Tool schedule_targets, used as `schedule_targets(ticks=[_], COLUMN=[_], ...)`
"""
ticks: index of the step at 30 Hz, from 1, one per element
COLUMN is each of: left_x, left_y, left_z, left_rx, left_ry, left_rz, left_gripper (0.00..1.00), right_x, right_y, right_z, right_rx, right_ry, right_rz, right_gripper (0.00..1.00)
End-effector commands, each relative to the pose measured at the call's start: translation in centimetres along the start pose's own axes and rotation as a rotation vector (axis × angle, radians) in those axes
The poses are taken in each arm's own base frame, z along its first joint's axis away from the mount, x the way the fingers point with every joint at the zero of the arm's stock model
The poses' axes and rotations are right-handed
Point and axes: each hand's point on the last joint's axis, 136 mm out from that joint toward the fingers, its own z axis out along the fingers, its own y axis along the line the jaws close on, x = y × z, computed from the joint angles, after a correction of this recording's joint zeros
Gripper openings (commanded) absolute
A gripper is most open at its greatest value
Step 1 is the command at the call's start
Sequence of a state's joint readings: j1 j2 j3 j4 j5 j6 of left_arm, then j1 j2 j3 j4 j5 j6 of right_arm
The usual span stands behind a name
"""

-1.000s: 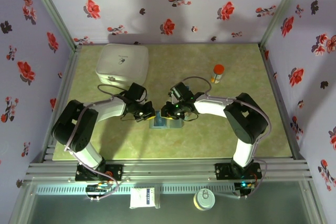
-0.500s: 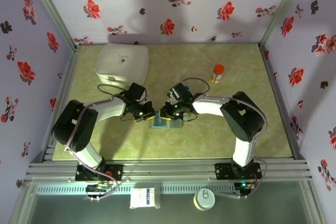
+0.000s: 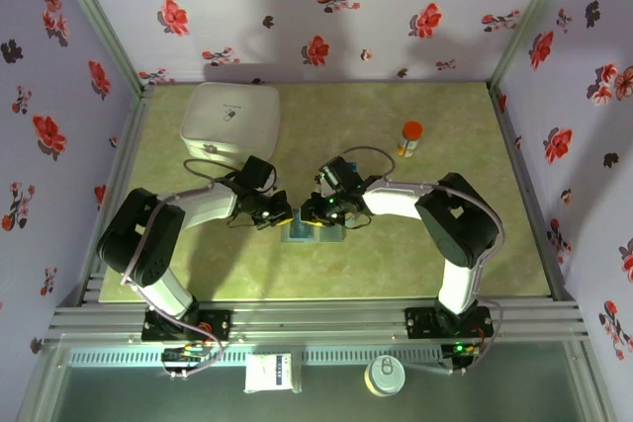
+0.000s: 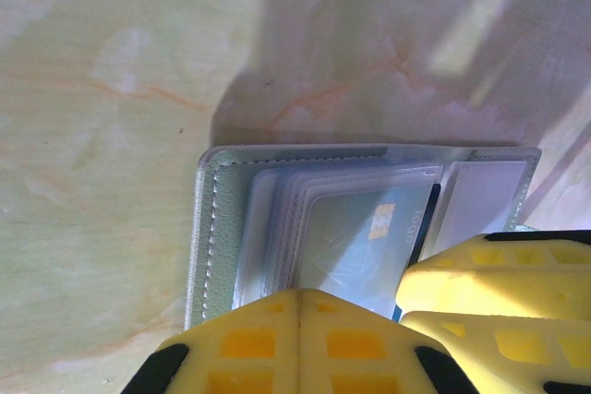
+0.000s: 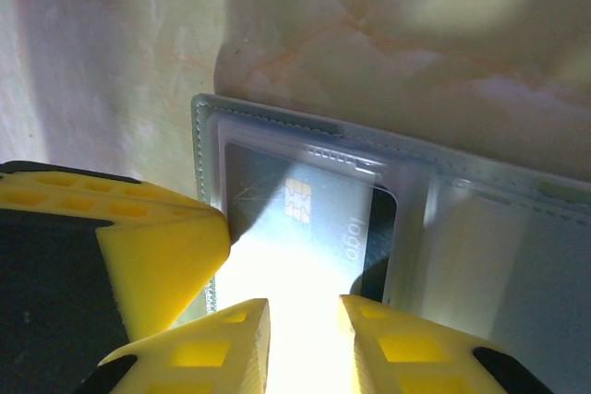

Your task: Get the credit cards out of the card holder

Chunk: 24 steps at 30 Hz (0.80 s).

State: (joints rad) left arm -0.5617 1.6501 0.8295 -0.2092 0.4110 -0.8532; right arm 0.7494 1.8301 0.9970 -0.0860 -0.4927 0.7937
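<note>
The card holder (image 3: pixel 313 232) lies open on the green mat between both grippers. In the left wrist view its grey-blue stitched edge (image 4: pixel 211 228) frames clear sleeves, and a blue credit card (image 4: pixel 355 246) with a gold chip sits in the top sleeve. My left gripper (image 4: pixel 300 294) is shut, its joined tips resting on the holder's near edge. My right gripper (image 5: pixel 303 320) stands over the same card (image 5: pixel 305 214), fingers a little apart with the card showing in the gap. The holder's other panel (image 5: pixel 503 256) lies to the right. From above, the left gripper (image 3: pixel 280 214) and right gripper (image 3: pixel 318 212) nearly touch.
A white rounded box (image 3: pixel 229 124) sits at the back left of the mat and an orange-capped bottle (image 3: pixel 409 138) stands at the back right. Floral walls close in three sides. The left gripper's finger (image 5: pixel 138 256) crowds the right gripper's left side.
The right arm's wrist has edged slightly left toward the left gripper. The card holder and the left arm have stayed put.
</note>
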Motion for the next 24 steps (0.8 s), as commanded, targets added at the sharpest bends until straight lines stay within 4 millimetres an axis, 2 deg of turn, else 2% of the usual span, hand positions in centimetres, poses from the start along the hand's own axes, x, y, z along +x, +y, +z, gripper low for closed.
schedule_targets(ticks=[1, 9, 15, 19, 24], left_x=[0.4, 0.2, 0.0, 0.2, 0.7], left_y=[0.9, 0.0, -0.8, -0.4, 0.1], left_z=[0.1, -0.8, -1.9, -1.5, -0.6], left_rx=[-0.03, -0.008, 0.011, 0.001, 0.003], left_ry=[0.003, -0.016, -0.035, -0.023, 0.001], left_rz=[0.009, 0.017, 0.027, 0.024, 0.015], left_gripper=[0.0, 0.0, 0.04, 0.0, 0.0], right_x=[0.8, 1.0, 0.9, 0.6, 0.6], right_y=[-0.8, -1.3, -0.7, 0.0, 0.5], right_z=[-0.6, -0.4, -0.9, -1.2, -0.9], right_rx=[0.048, 0.06, 0.048, 0.024, -0.011], right_ry=[0.001, 0.006, -0.005, -0.016, -0.012], right_rz=[-0.005, -0.001, -0.009, -0.014, -0.005], right_gripper=[0.29, 0.29, 0.28, 0.28, 0.28])
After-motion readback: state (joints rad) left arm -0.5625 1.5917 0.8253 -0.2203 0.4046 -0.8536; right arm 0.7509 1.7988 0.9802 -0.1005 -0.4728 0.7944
